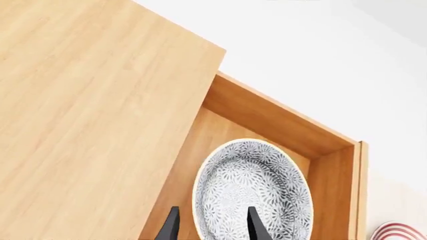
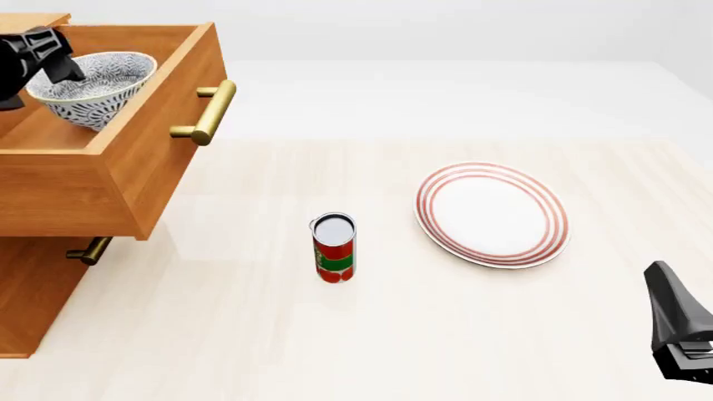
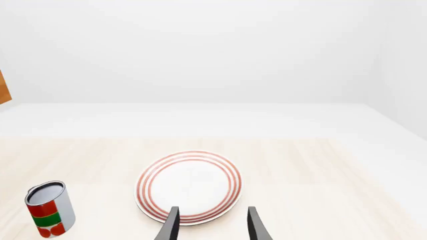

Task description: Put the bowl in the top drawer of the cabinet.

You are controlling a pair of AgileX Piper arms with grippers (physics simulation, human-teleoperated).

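bowl in the open top drawer, left jaws over its rim

the left jaws (image 1: 213,225) stand parted astride the near rim of the bowl (image 2: 92,86), which sits tilted inside the top drawer (image 2: 134,180) at 10 o'clock on the tabletop (image 2: 334,334); whether they pinch it i cannot tell. the front and right wrist views show the can (image 2: 333,248) and plate (image 2: 492,214). the right jaws (image 3: 212,225) hang open and empty at 4 o'clock, well apart.

Can (image 2: 333,248), plate (image 2: 492,214) well apart; passage between.
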